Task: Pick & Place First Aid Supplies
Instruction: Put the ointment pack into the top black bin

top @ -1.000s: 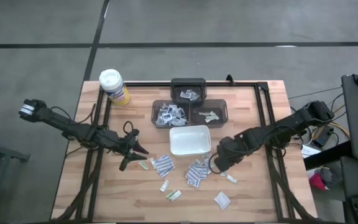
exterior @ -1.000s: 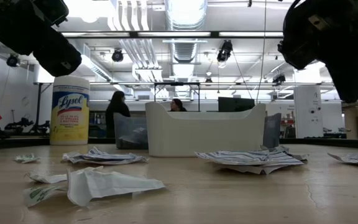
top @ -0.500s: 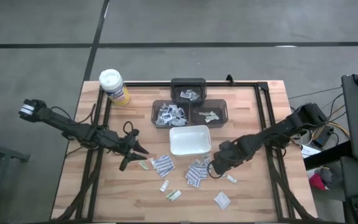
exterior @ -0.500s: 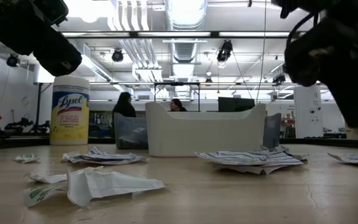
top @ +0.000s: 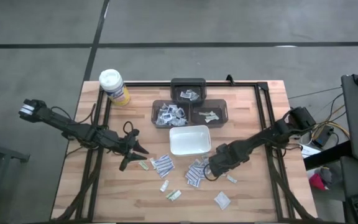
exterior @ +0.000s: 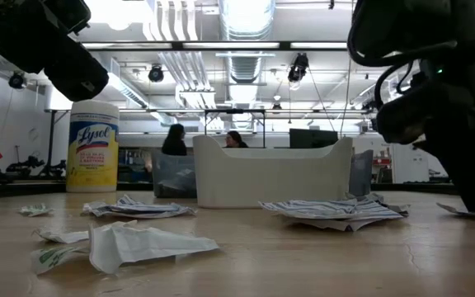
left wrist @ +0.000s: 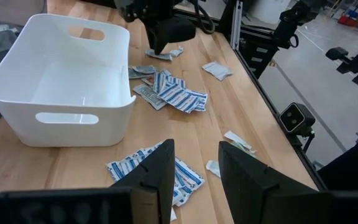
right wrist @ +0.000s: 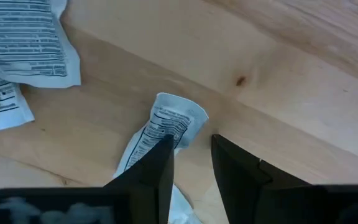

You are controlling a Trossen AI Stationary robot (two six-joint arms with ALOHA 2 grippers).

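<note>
The right tool [top: 211, 167] sits low over the bench [top: 253, 199] just in front of the white tray [top: 189, 140], its fingers [right wrist: 149, 171] a narrow gap apart, straddling one crumpled packet [right wrist: 160, 127] without clamping it. The left tool [top: 135, 151] hovers off the tray's left side, fingers [left wrist: 160, 174] parted and empty.

Loose first aid supplies [top: 162, 165] lie scattered in front of the tray: two overlapping heaps, one by each tool, plus five or so stray packets toward the bench's front edge; the exact count inside the heaps cannot be made out.

Behind the tray stand three dark bins [top: 188, 90], each holding packets. One yellow canister [top: 114, 86] stands at the far left corner, well apart from the tray.

Bare wood lies open along the front edge and on the right side; a black frame rail [top: 270, 149] runs down the right, close to the right arm.

In the low view the right arm blocks the bench's right end, and the bins are mostly hidden behind the tray. Two people [exterior: 176, 140] show in the room beyond.
</note>
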